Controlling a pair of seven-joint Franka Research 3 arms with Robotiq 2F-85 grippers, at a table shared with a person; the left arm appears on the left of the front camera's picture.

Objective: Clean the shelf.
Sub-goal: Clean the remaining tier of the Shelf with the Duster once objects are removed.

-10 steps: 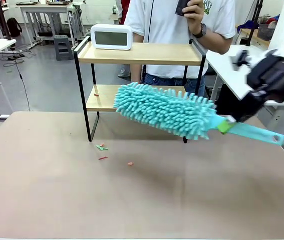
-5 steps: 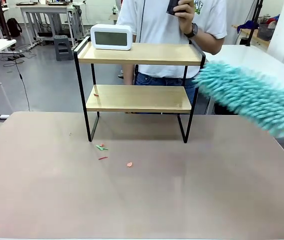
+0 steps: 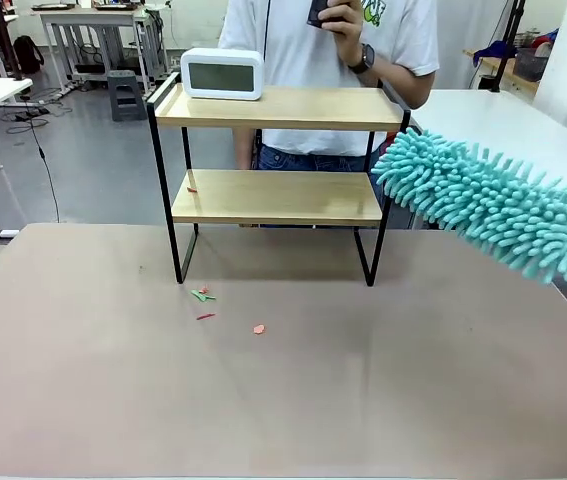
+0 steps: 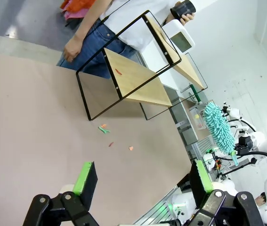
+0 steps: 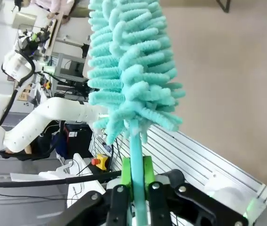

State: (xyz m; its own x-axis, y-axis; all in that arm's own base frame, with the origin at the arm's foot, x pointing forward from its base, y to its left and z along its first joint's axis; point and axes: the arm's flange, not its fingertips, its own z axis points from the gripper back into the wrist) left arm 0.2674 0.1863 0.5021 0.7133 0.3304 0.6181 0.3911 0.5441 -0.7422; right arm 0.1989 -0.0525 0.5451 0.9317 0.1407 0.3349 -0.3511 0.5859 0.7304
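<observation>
Your right gripper point(image 5: 137, 176) is clamped on the teal duster point(image 3: 493, 205) handle. The duster head is at the shelf's point(image 3: 275, 198) 3 o'clock, just beside its right posts. Your left gripper point(image 4: 142, 180) is spread wide, holding nothing. The shelf stands at the table's 12 o'clock, with scraps point(image 3: 203, 296) at its 6.

The small two-tier shelf point(image 3: 275, 198) on the far side has pale, smooth, matt wood boards in a thin black metal frame. On top of it, the white boxy clock point(image 3: 222, 73) looks like plastic. To the right, the teal duster point(image 3: 493, 205) is shaggy cloth on a smooth plastic handle point(image 5: 136, 146). The brownish surface point(image 3: 283, 400) is matt.
</observation>
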